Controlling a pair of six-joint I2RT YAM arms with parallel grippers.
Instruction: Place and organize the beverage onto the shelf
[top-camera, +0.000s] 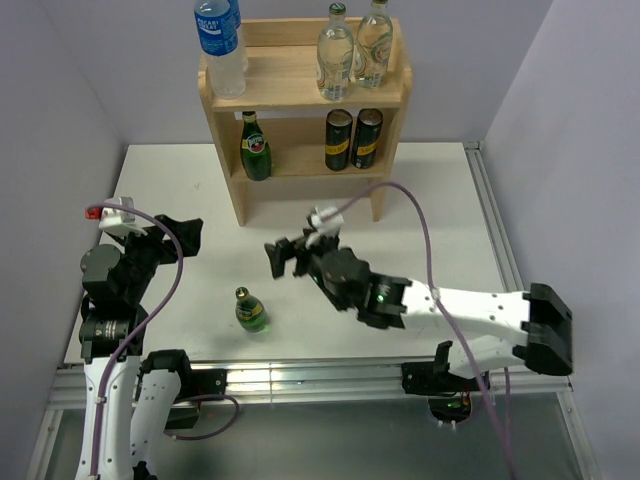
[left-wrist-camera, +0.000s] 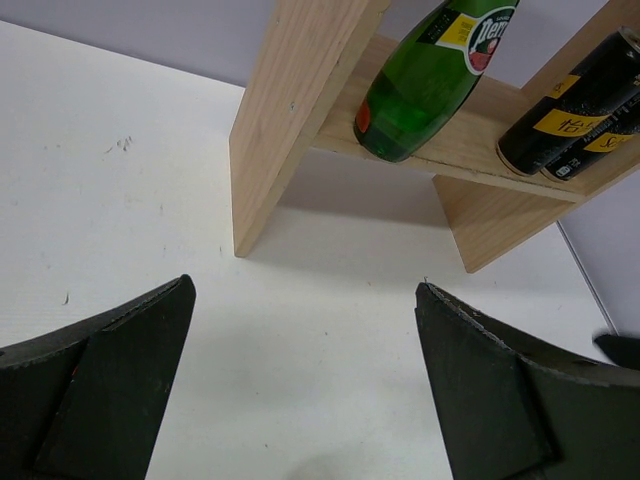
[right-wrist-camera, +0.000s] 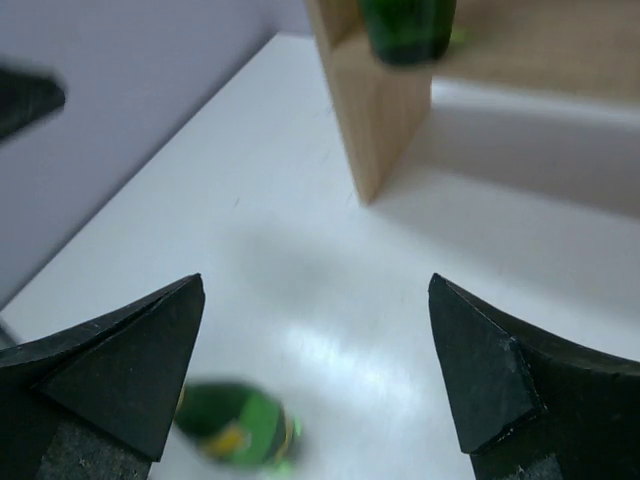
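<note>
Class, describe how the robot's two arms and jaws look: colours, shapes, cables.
The left arm and right arm have white links, black joints and black wedge-shaped jaws. A lilac cable loops along each. A small green light glows on the right arm.

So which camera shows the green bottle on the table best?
The top view: the bottle is whole and sharp. The right wrist view catches only a blurred part; the left wrist view misses it.
</note>
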